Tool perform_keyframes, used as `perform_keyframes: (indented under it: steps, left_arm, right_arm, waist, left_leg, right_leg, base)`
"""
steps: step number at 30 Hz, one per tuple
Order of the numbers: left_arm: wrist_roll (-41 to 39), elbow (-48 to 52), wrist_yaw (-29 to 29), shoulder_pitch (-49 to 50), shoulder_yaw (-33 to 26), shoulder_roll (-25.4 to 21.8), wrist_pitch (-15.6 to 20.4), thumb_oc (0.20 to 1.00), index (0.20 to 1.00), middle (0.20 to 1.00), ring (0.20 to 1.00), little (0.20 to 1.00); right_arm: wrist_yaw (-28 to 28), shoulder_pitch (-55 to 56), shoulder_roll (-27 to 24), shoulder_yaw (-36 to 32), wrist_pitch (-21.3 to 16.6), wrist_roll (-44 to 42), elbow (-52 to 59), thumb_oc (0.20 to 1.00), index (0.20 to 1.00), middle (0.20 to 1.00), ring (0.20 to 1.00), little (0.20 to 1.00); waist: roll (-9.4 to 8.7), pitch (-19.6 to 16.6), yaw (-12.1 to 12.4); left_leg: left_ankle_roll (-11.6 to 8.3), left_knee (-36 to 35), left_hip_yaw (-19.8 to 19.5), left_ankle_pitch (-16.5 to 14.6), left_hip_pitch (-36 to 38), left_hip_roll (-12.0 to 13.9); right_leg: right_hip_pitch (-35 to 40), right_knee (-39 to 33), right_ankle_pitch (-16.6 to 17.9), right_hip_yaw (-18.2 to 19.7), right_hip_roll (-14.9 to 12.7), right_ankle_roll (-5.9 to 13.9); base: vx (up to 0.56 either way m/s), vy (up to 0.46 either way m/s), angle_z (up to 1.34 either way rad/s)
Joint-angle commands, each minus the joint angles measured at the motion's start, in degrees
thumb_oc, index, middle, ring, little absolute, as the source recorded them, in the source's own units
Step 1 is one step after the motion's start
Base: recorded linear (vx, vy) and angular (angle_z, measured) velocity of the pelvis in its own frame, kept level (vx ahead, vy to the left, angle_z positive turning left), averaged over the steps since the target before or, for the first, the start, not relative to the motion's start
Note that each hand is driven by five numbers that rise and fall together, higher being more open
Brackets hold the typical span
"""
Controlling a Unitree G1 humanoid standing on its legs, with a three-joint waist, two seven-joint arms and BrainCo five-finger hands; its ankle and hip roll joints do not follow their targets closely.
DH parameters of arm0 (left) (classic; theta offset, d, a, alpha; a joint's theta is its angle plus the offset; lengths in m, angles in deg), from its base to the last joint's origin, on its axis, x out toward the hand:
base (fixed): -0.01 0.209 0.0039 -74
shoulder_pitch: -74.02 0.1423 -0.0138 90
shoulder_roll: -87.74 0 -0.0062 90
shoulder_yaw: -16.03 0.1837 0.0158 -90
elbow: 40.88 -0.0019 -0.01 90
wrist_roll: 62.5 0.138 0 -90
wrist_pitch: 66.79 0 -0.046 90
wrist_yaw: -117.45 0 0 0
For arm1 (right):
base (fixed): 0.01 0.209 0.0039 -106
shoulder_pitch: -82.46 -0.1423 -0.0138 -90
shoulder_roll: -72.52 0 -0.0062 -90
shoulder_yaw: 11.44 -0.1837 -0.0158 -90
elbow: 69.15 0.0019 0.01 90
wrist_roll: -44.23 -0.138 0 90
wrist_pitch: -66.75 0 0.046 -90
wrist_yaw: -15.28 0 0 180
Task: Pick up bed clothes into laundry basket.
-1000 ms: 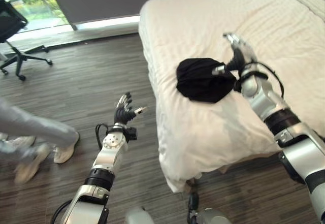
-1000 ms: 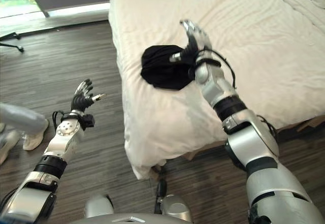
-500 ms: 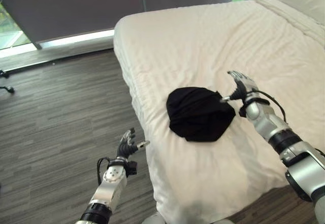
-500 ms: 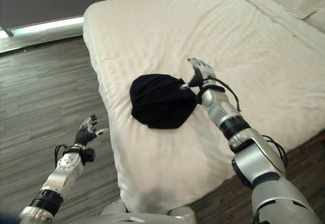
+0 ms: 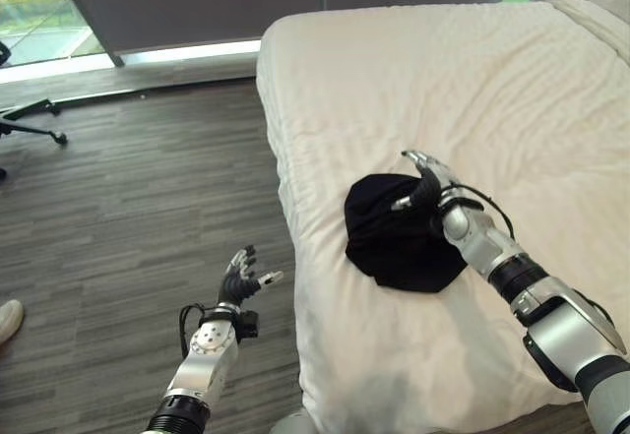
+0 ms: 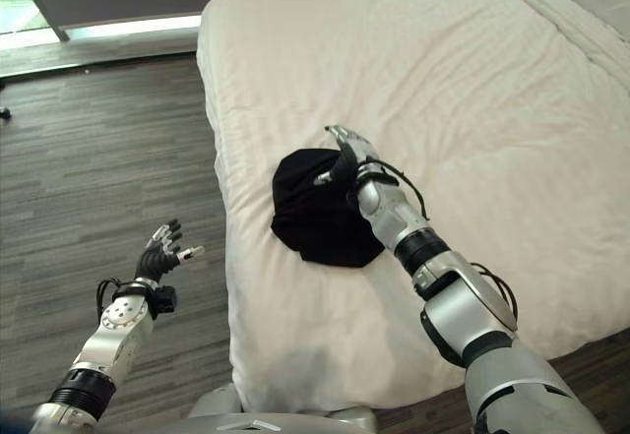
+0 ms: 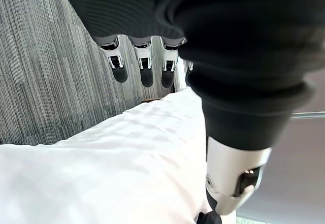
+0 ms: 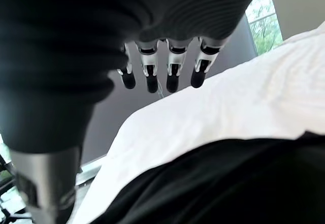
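A crumpled black garment (image 5: 394,237) lies on the white bed (image 5: 472,80) near its left edge. My right hand (image 5: 425,190) hovers over the garment's far right part, fingers straight and open, holding nothing. In the right wrist view the fingers (image 8: 172,74) stretch out above the black garment (image 8: 228,178). Beside the bed, my left hand (image 5: 239,281) is raised over the wooden floor, open and holding nothing; the left wrist view shows its fingers (image 7: 146,71) straight, with the bed's corner (image 7: 127,158) past them.
The bed's near left corner (image 6: 256,355) overhangs the dark plank floor (image 5: 128,188). An office chair's base (image 5: 30,124) stands at the far left by the window. A person's shoe (image 5: 8,321) shows at the left edge.
The camera has shifted. My right hand moved from the garment's right edge to over its top. The left hand has moved sideways and down.
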Motion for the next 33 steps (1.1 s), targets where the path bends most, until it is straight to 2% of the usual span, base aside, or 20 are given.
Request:
perform_keyframes:
  steps: [1, 5, 7, 11, 13, 16, 24, 30, 33]
  left_arm:
    - [0.1, 0.7, 0.3, -4.1, -0.8, -2.6, 2.2, 1.0, 1.0, 1.0, 1.0, 1.0]
    - [1.8, -1.1, 1.0, -6.4, 0.6, -2.2, 1.8, 1.0, 1.0, 1.0, 1.0, 1.0]
    - [1.4, -3.4, 1.4, -9.1, 2.1, -1.6, 2.4, 1.0, 1.0, 1.0, 1.0, 1.0]
    - [0.6, -6.7, 2.5, -14.8, 5.0, -1.3, 3.2, 1.0, 1.0, 1.0, 1.0, 1.0]
    - [0.5, -10.8, 3.9, -22.1, 8.5, -0.7, 4.2, 1.0, 1.0, 1.0, 1.0, 1.0]
    - [0.5, -10.4, 4.4, -24.2, 8.9, -1.6, 4.7, 1.0, 1.0, 1.0, 1.0, 1.0]
    - [1.9, -0.9, 5.7, -22.2, 4.2, -5.9, 6.4, 1.0, 1.0, 1.0, 1.0, 1.0]
    - [5.5, 8.5, 8.9, -21.3, -0.7, -8.3, 7.7, 1.0, 1.0, 1.0, 1.0, 1.0]
    - [8.1, 14.2, 11.6, -26.3, -1.4, -9.1, 8.9, 1.0, 1.0, 1.0, 1.0, 1.0]
  right_arm:
    - [-0.4, -3.5, 1.8, 1.3, -1.1, 2.1, -3.0, 1.0, 1.0, 1.0, 1.0, 1.0]
    - [-1.7, -0.6, 5.2, 3.0, -1.4, 2.3, -4.2, 1.0, 1.0, 1.0, 1.0, 1.0]
    - [-2.1, -0.2, 7.9, 3.9, -1.3, 1.3, -8.4, 1.0, 1.0, 1.0, 1.0, 1.0]
    - [-1.8, -2.6, 10.1, 4.7, -0.7, -0.5, -14.5, 1.0, 1.0, 1.0, 1.0, 1.0]
    - [-1.5, -8.1, 11.4, 5.7, -0.1, -1.8, -21.5, 0.2, 0.2, 0.2, 0.2, 0.2]
    - [-1.6, -10.9, 10.4, 5.9, 0.4, -2.4, -22.5, 0.2, 0.2, 0.2, 0.2, 0.2]
    - [-1.2, -15.0, 3.6, 4.7, -0.1, -3.6, -12.8, 0.2, 0.2, 0.2, 0.2, 0.2]
    - [1.2, -15.3, -3.8, 0.6, -1.6, -5.1, 3.0, 0.2, 0.2, 0.2, 0.2, 0.2]
    - [2.9, -15.7, -6.8, -2.2, -3.4, -6.7, 12.5, 0.2, 0.2, 0.2, 0.2, 0.2]
  waist:
    - [0.38, 0.4, 1.4]
    - [0.71, 1.2, 1.3]
    - [1.2, 2.6, 1.4]
    - [2.16, 4.8, 1.7]
    - [3.46, 6.1, 2.0]
    - [4.09, 6.2, 2.0]
    - [5.52, 5.1, 1.0]
    - [4.91, 2.7, -0.2]
    - [3.72, 0.6, -1.5]
  left_leg:
    - [-6.23, -7.6, -1.7, -3.5, 11.3, 4.4]
    - [-6.2, -7.6, -1.8, -3.4, 10.9, 4.5]
    - [-6.27, -7.6, -2.1, -2.9, 9.8, 4.5]
    - [-6.62, -7.6, -2.6, -1.7, 7.4, 4.8]
    - [-7.18, -7.6, -2.9, -0.5, 5.1, 5.1]
    - [-7.43, -7.6, -3.1, -0.2, 4.3, 5.3]
    - [-7.8, -7.6, -2.8, 0.0, 4.4, 5.4]
    - [-7.9, -7.6, -2.1, -0.5, 6.3, 5.7]
    - [-7.86, -7.6, -1.7, -1.0, 8.3, 6.1]
  right_leg:
    - [-3.5, 0.5, 6.3, 2.4, -3.8, 5.07]
    - [-4.1, 0.6, 6.3, 2.6, -4.0, 5.04]
    - [-5.3, 0.7, 6.5, 3.0, -4.0, 4.95]
    - [-8.0, 1.0, 7.0, 3.9, -3.8, 4.77]
    - [-9.9, 0.8, 7.5, 3.8, -3.9, 4.71]
    - [-10.4, 0.5, 7.7, 3.8, -4.0, 4.82]
    - [-10.5, 0.4, 7.7, 4.3, -4.1, 4.94]
    - [-8.6, 0.4, 7.0, 4.0, -3.8, 4.92]
    - [-7.0, 0.4, 6.4, 4.3, -3.4, 4.9]
  base:
    - [0.0, -0.029, -0.19]
    - [-0.02, -0.035, 0.2]
    - [-0.07, -0.059, 0.07]
    - [-0.13, -0.054, 0.03]
    - [-0.14, -0.049, -0.06]
    - [-0.05, -0.036, 0.01]
    - [-0.01, -0.012, 0.05]
    - [-0.01, -0.015, 0.08]
    - [0.01, -0.043, -0.01]
